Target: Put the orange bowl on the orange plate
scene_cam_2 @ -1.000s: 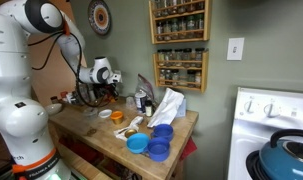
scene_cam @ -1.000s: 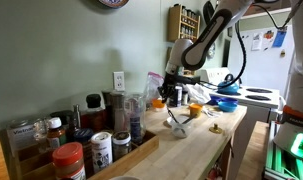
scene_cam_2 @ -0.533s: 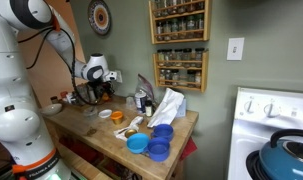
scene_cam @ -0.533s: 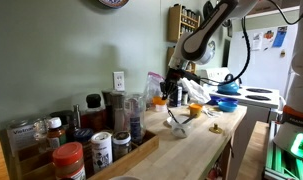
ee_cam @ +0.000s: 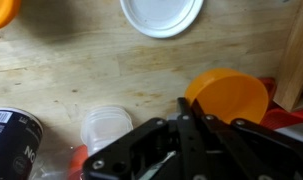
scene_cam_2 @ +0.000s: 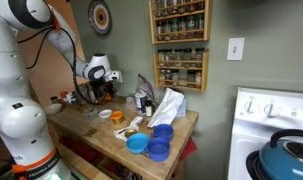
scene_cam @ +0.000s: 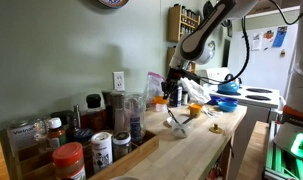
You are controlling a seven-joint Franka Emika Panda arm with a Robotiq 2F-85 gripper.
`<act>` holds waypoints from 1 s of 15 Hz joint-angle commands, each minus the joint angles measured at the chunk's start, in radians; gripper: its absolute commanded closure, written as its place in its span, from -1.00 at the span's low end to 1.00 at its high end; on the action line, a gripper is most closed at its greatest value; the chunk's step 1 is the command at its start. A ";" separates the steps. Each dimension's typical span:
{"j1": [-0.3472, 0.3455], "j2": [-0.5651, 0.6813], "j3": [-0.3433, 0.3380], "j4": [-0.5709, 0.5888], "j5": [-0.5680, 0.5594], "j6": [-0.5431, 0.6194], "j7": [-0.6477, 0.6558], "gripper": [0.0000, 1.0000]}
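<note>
Hovering above counter [ee_cam: 81,70] with gripper [ee_cam: 181,112] pinched shut on the orange bowl's rim; cup [ee_cam: 109,128] near, lid [ee_cam: 161,15] beyond.

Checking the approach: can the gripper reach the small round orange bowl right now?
Yes: the small round orange bowl is already held in the gripper above the wooden counter, jaws closed on its rim.

White arm [scene_cam_2: 16,60] with dark joints, black gripper [ee_cam: 188,108]
</note>
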 commanded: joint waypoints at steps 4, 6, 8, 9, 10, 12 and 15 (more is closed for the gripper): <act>0.027 -0.202 -0.193 -0.131 0.228 -0.222 -0.411 0.98; 0.037 -0.268 -0.269 -0.188 0.261 -0.266 -0.495 0.98; 0.040 -0.327 -0.333 -0.239 0.229 -0.304 -0.535 0.98; 0.047 -0.351 -0.361 -0.255 0.225 -0.326 -0.564 0.98; 0.058 -0.367 -0.382 -0.262 0.229 -0.337 -0.579 0.98; 0.071 -0.313 -0.401 -0.222 0.204 -0.314 -0.544 0.92; 0.088 -0.350 -0.420 -0.236 0.204 -0.325 -0.545 0.98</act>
